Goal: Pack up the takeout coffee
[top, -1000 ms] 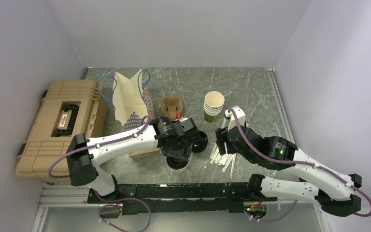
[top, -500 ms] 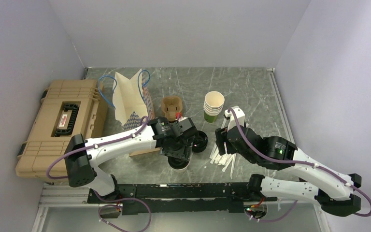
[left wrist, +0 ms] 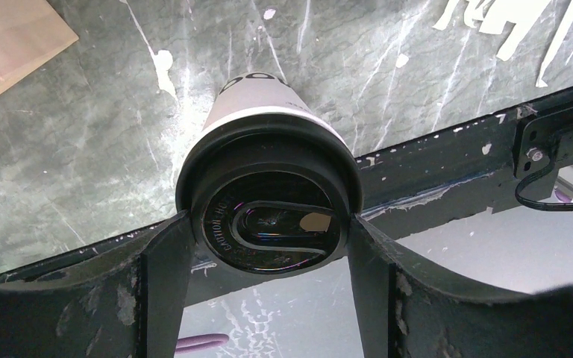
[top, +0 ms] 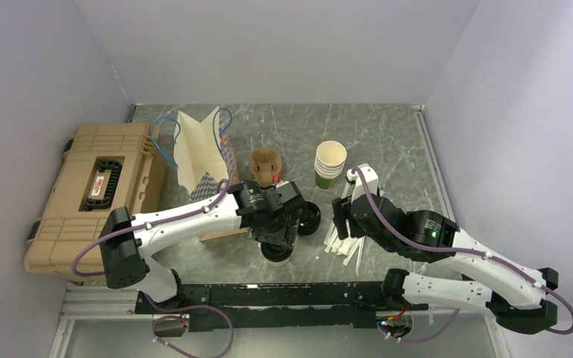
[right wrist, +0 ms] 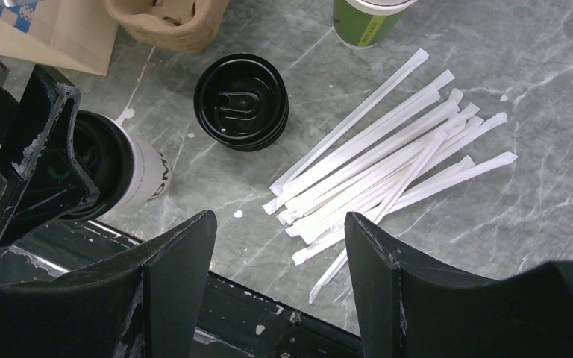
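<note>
Although the takeout coffee (left wrist: 267, 175) is clamped by the left gripper (left wrist: 267, 227), placement in the paper bag (top: 198, 153) is judged outstanding.

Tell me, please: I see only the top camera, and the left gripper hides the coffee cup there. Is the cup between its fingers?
Observer: Yes. In the left wrist view the left gripper has its fingers against the black lid of the coffee cup, one on each side.
Operator: Is the lid fully on?
Observer: It sits even around the cup's rim, as far as that view shows.
Operator: And the right gripper?
Observer: The right gripper is open with nothing between its fingers; the wrapped straws lie in front of it.
</note>
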